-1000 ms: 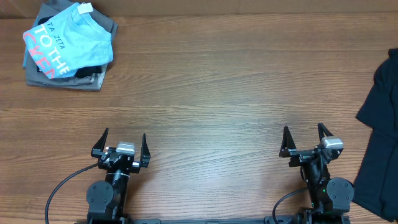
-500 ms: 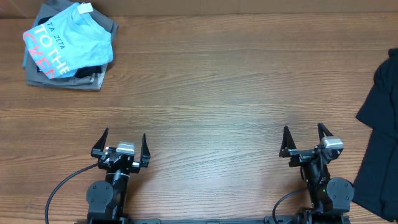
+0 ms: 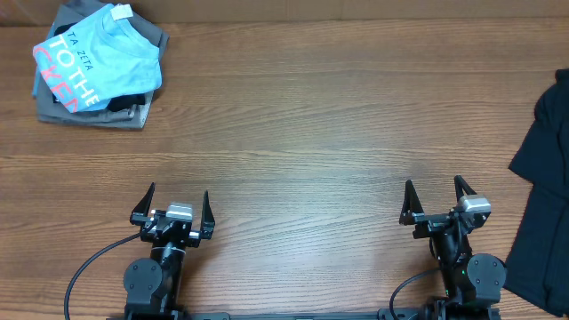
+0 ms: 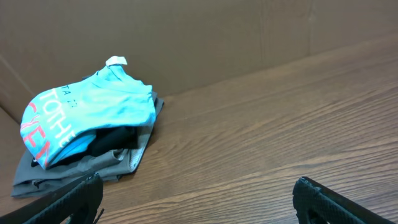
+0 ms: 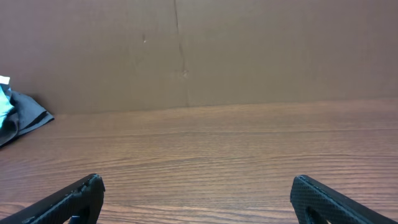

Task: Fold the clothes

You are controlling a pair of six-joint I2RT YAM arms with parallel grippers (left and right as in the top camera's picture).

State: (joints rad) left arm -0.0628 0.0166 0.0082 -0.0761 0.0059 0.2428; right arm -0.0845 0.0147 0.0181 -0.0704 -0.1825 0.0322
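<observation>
Lying at the right edge, one black shirt (image 3: 547, 142), perhaps cropped; one folded pile (image 3: 98, 67) upper left; left gripper (image 3: 178, 190) and right gripper (image 3: 433, 181) both spread.

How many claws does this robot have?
2. The left gripper sits low left in the overhead view, the right gripper low right, both open and empty. None seem hidden.

Bare wood of the table (image 3: 311, 116) ran open ahead of the left gripper (image 3: 178, 192) and the right gripper (image 3: 433, 182), both spread wide. A folded stack (image 3: 89, 116) topped by a light blue tee (image 3: 102, 58) filled the far left corner. The black shirt (image 3: 544, 178) lay along the right edge, near the right gripper. A brown wall (image 5: 186, 50) bounded the far side.
</observation>
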